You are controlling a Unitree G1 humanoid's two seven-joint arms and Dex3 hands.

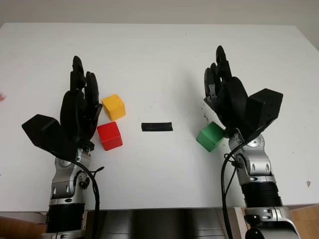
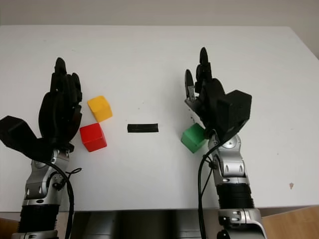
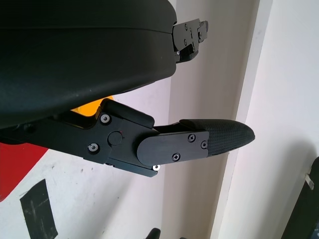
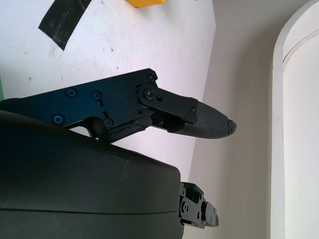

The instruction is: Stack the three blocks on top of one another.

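A yellow block [image 1: 113,106] and a red block [image 1: 109,135] sit close together on the white table [image 1: 159,59], left of centre. A green block [image 1: 210,136] lies right of centre. My left hand [image 1: 79,107] is open, held upright just left of the red and yellow blocks. My right hand [image 1: 224,92] is open, raised just above and behind the green block, partly covering its far right corner. Neither hand holds anything. In the left wrist view the red block [image 3: 15,164] and a sliver of the yellow block [image 3: 84,107] show beside the hand.
A short strip of black tape [image 1: 157,126] lies flat on the table between the red and green blocks. The table's front edge [image 1: 159,208] runs beneath both forearms.
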